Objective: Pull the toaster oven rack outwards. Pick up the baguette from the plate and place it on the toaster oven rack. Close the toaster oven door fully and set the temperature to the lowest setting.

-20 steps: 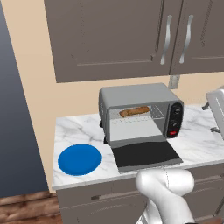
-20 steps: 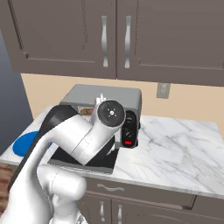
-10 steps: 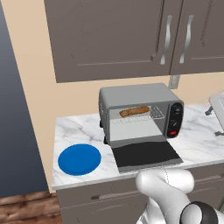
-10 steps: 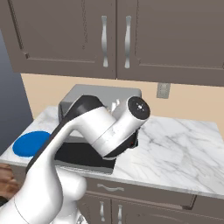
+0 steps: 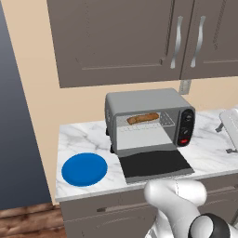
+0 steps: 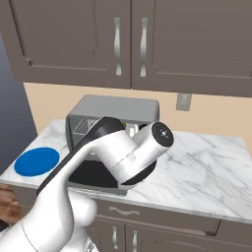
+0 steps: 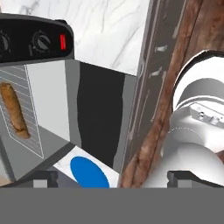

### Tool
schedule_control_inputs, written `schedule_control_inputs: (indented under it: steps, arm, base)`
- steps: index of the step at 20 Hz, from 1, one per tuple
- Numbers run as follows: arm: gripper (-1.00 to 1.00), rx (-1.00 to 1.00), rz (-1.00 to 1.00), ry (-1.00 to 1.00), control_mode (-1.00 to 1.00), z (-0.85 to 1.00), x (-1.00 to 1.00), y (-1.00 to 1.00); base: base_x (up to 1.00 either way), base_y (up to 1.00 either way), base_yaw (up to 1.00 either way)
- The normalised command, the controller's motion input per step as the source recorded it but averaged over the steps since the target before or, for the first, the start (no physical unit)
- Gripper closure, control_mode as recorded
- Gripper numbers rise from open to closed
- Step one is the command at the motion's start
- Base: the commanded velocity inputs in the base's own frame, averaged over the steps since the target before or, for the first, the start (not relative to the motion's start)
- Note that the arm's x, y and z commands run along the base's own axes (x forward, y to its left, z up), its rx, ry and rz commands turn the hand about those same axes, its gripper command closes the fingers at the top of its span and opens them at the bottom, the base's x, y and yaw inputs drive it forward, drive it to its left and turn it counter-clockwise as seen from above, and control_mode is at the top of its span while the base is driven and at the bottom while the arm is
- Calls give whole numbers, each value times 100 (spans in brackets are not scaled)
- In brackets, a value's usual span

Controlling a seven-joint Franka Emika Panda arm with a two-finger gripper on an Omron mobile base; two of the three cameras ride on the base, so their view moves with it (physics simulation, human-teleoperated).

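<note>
Bread lay inside the oven — the baguette (image 5: pixel 143 119) rested on the toaster oven rack (image 5: pixel 146 124), a thin wire grid in the upper part of the cavity, with the loaf running lengthwise across it. From the hand view the same baguette (image 7: pixel 14 111) showed lying flat along the rack's wires (image 7: pixel 27 109). The toaster oven (image 5: pixel 142 100) stood on the marble counter (image 5: pixel 81 137) near the wall, its dark control panel (image 5: pixel 187 127) on the right with black knobs and a red button. The toaster oven door (image 5: pixel 155 164) hung fully open, lying flat toward the counter's front edge with its dark glass facing up.

Left of the door sat the plate (image 5: pixel 84 168), blue and bare, near the counter's front. In the right base view the plate (image 6: pixel 36 162) lay at the counter's left end, well apart from the arm's white elbow, which covered much of the oven front.

The gripper (image 7: pixel 113 177) was pulled back from the oven — its two dark fingertips (image 7: pixel 43 178) stood wide apart at the bottom of the hand view, with nothing between them.
</note>
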Motion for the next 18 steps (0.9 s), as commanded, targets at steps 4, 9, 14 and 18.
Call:
schedule_control_inputs:
  steps: [4,9,14,18]
  arm:
    - [-100,7,0,4,-100,-29,0,-8]
    - [-100,12,0,9,-100,-14,0,-23]
    - [-100,17,0,13,-100,-14,0,-28]
    - [-100,8,0,10,-100,-32,0,-14]
  base:
    - [0,0,0]
    - [0,0,0]
    - [0,0,0]
    - [0,0,0]
